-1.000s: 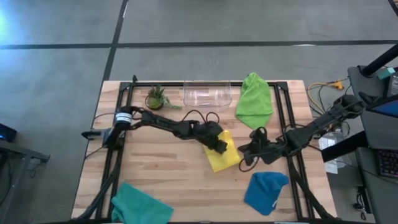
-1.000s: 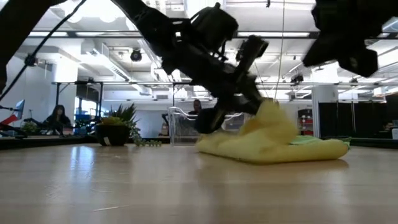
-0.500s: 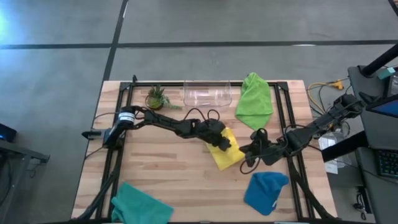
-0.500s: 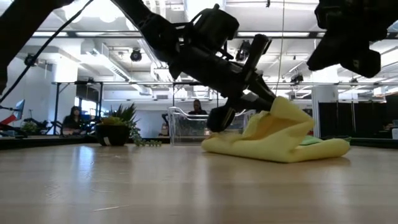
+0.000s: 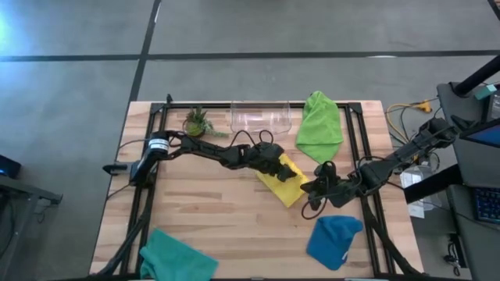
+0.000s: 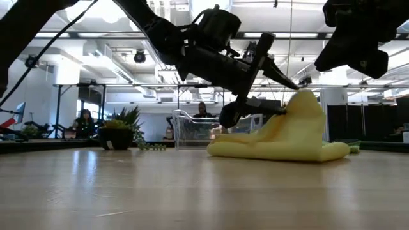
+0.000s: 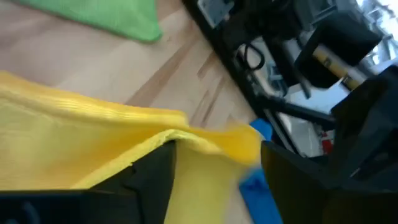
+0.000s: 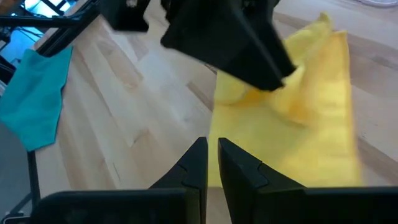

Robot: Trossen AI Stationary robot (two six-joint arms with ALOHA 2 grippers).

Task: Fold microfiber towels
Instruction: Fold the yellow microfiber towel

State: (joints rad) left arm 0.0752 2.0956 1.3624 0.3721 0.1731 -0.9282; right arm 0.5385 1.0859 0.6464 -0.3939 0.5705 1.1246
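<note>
Looking low, I see my left gripper [image 6: 271, 89] spread open beside the yellow towel's [image 6: 291, 137] raised peak; overhead it lies flat mid-table. Right gripper [image 5: 312, 187], fingers closed, hovers just beside it.

A pale wooden table [image 5: 211, 211] with a black frame stands on a grey concrete floor [image 5: 250, 31] crossed by dark seams. Level across the tabletop, a large open room shows behind: a white ceiling with bright strip lights [image 6: 83, 32], exposed ducts and black metal racks. A potted plant [image 6: 121, 131] and a clear plastic bin [image 6: 192, 131] sit at the table's far edge. Two people [image 6: 83, 121] sit far back at desks.
</note>
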